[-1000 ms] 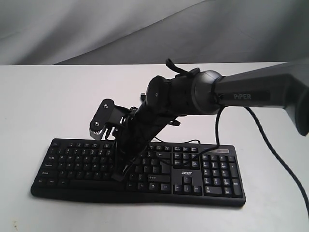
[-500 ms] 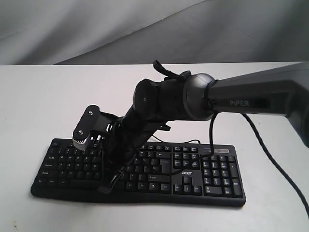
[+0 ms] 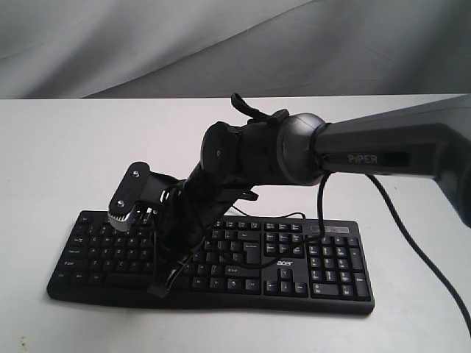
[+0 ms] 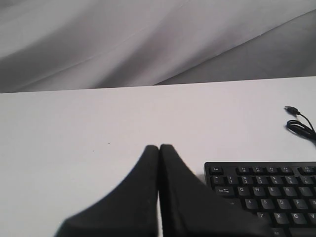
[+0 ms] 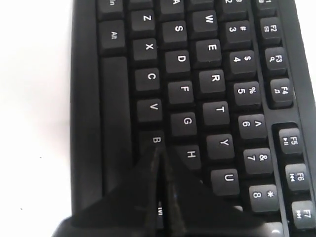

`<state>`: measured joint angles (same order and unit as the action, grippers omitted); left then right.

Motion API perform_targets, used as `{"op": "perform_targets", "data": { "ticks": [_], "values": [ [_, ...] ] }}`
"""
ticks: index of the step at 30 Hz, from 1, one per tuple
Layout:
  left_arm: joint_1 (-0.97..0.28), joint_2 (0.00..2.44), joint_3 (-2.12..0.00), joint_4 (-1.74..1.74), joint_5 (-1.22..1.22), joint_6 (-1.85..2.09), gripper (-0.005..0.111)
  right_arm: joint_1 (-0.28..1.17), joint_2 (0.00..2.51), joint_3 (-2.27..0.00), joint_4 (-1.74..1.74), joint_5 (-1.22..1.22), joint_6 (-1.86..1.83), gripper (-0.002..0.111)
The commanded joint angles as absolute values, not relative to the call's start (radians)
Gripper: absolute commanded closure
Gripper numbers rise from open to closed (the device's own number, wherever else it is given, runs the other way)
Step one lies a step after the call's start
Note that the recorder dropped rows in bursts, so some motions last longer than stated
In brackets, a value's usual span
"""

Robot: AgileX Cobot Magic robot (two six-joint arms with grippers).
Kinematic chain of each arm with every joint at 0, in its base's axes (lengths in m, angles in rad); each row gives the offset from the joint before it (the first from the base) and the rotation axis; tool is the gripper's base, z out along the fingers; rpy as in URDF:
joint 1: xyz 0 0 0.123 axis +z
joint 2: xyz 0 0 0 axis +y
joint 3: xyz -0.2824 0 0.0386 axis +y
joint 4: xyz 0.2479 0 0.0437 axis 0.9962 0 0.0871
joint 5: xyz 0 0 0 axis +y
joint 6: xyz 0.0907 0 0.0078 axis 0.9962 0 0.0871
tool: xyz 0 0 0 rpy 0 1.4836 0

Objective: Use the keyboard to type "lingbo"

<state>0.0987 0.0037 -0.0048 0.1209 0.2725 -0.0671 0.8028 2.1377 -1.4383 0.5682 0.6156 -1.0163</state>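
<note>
Typing which letter right now?

Third one, N, I'd say. Right gripper (image 5: pixel 159 153) is pressed together into one point, with the tip right at the N key (image 5: pixel 156 139), next to B. Can't tell if the key's actually down.

Keyboard where?

Keyboard (image 3: pixel 294 257) lies flat on the white bench (image 3: pixel 73 147), long edge toward the room camera, number pad on the right arm's side. Right arm reaches across the middle into the letter block.

Left one?

Left gripper (image 4: pixel 159 148) is also pressed together, holding nothing. It hangs over bare bench just off the keyboard's Esc corner. Not in play.

Next move?

G, B and O to go, by my count. G calls for a lift clear of the keys, a shift away from the number-pad side and onto the middle letter row, then one straight tap. G itself is visible in the wrist view, so I'd aim by its letter. Risk: the tip could clip F or H alongside.
</note>
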Motion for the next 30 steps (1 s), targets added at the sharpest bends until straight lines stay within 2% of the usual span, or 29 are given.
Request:
{"op": "perform_targets", "data": {
  "ticks": [1,30],
  "values": [
    [0.100,0.000,0.000,0.117,0.265,-0.069,0.106,0.807,2.155,-1.439,0.569,0.604,-1.012,0.108],
    [0.100,0.000,0.000,0.117,0.265,-0.069,0.106,0.807,2.150,-1.444,0.561,0.619,-1.012,0.108]
  ]
}}
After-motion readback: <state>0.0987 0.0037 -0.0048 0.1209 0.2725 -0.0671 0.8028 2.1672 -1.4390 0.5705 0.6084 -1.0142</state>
